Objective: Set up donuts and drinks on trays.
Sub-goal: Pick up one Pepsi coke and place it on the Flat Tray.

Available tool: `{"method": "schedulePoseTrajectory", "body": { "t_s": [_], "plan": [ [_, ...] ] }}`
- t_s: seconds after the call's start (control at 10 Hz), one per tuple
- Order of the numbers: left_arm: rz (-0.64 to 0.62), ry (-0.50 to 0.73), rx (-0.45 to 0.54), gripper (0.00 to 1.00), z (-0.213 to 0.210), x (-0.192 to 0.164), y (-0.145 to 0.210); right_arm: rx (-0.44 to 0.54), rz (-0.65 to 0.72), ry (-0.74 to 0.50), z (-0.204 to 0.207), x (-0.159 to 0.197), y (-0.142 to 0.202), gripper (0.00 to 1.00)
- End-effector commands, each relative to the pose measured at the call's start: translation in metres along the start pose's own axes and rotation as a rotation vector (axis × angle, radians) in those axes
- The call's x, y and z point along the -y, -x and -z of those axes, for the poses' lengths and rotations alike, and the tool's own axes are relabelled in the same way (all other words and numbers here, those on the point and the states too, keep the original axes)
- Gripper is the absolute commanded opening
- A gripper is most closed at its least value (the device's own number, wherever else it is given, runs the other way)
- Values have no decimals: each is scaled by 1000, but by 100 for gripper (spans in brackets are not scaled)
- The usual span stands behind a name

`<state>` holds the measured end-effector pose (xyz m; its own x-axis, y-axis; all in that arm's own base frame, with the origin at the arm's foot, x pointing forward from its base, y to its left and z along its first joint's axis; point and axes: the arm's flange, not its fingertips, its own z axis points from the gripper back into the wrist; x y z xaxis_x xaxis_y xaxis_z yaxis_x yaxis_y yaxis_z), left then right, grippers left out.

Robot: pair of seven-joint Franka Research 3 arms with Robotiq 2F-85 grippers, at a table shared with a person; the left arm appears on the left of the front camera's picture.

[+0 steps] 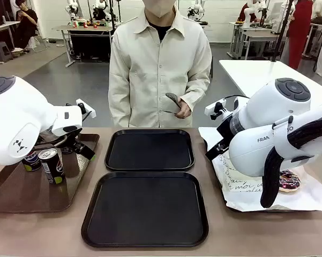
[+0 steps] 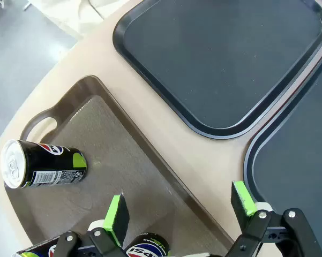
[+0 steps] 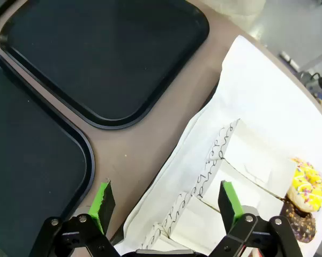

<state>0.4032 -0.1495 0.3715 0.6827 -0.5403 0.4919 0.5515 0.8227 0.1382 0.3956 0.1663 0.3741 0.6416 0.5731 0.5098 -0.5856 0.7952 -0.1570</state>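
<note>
Left fingers (image 2: 116,217) open over the brown tray (image 2: 123,160). Upright can (image 2: 148,247) just below, toward the palm; left arm (image 1: 16,128) nearest. Second can (image 2: 43,163) stands upright at that tray's handle end. Black trays (image 1: 149,150) just beside the brown tray, bare counter (image 2: 166,144) between. Right fingers (image 3: 103,201) open over boxes (image 3: 246,160), donuts (image 3: 306,187) beside them.

Matt black plastic trays (image 1: 149,150), glossy metal cans (image 1: 52,166), white paper boxes (image 3: 246,160), smooth tan table (image 1: 43,230).

A brown tray (image 1: 19,195) lay left on the table (image 1: 257,235), white paper (image 1: 311,202) right, and a person (image 1: 159,69) beyond held what looked like tongs (image 1: 172,99).
</note>
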Motion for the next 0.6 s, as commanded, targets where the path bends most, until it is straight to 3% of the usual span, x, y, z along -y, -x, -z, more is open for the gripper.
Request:
{"method": "schedulePoseTrajectory", "body": {
  "t_s": [0.0,0.5],
  "plan": [
    [0,0,0,100,0,0,0,0,0,0,0,0,0,100],
    [0,0,0,100,0,0,0,0,0,0,0,0,0,100]
  ]
}}
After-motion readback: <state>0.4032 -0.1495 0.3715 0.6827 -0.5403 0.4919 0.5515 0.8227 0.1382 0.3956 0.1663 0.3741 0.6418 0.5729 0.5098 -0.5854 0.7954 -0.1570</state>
